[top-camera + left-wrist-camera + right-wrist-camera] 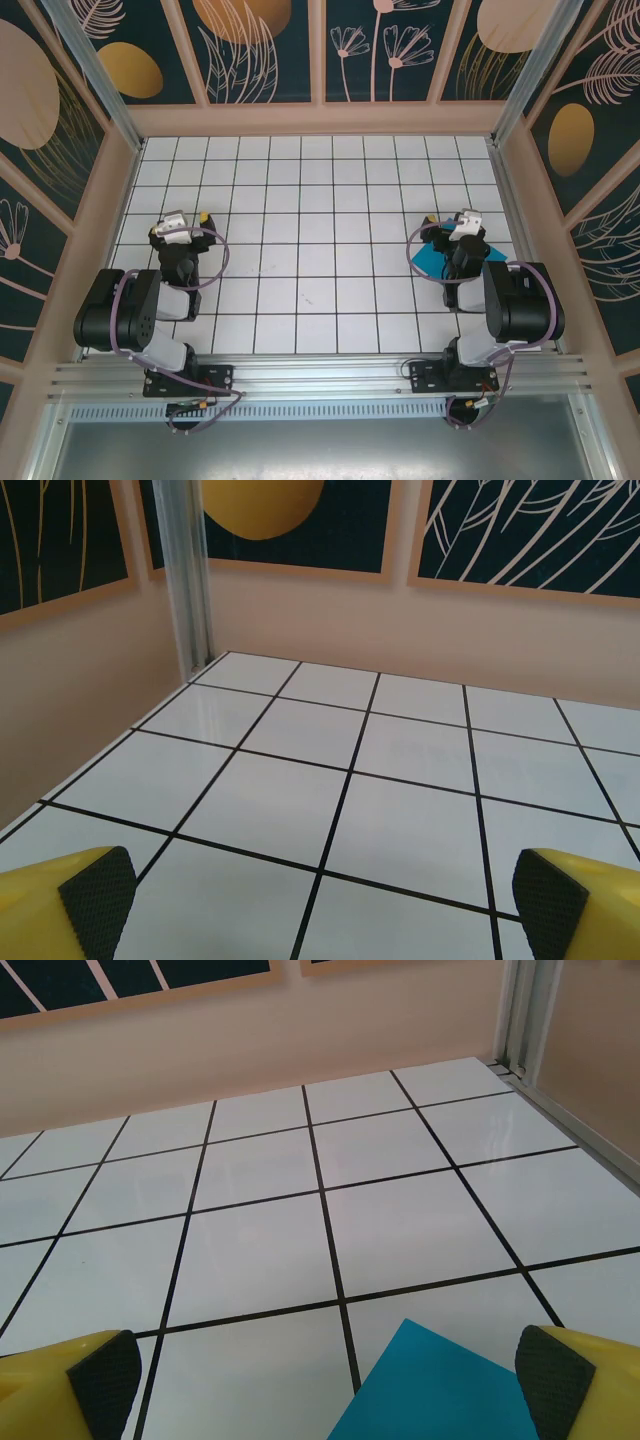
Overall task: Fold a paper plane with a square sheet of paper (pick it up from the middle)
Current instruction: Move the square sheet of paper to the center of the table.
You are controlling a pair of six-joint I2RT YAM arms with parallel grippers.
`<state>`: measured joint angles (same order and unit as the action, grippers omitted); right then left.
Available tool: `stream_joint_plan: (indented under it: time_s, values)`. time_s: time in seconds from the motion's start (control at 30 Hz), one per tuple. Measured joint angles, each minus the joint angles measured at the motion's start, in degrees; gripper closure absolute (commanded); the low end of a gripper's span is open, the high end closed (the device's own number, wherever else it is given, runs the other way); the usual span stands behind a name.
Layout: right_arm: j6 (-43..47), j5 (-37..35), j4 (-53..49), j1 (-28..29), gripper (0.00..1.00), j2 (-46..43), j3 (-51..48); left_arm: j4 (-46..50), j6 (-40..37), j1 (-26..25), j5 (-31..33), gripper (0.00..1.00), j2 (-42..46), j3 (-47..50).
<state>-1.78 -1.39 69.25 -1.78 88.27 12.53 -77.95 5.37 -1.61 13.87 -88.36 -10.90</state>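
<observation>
Right claw (328,1385) spread above blue paper (440,1392) corner

This is an enclosed robot test cell in a lab. The counter (300,180) is white, gridded with black lines. Around it stand peach-framed wall panels (260,50) printed with dark teal leaf patterns. Aluminium posts (85,60) rise at its far corners. An aluminium rail (320,375) along its near edge carries the left arm (125,315) and the right arm (520,300).

Paper (440,1400) cropped at bottom edge
</observation>
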Motion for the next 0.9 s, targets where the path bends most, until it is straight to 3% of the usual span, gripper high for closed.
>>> stream_joint_plan:
  time_s: [0.7,0.77,0.9]
  values:
    - [0.1,0.7,-0.5,-0.1,0.01,-0.1,0.3,-0.9,0.0,0.0,0.1,0.02,0.1,0.5]
    - [0.4,0.2,-5.1,0.4,0.01,-1.5,2.1,-0.9,0.1,0.0,0.3,0.01,2.0,1.9]
    - [-3.5,-4.2,-28.3,1.4,0.01,-6.1,15.2,7.1,1.8,0.0,2.8,0.02,13.9,1.9]
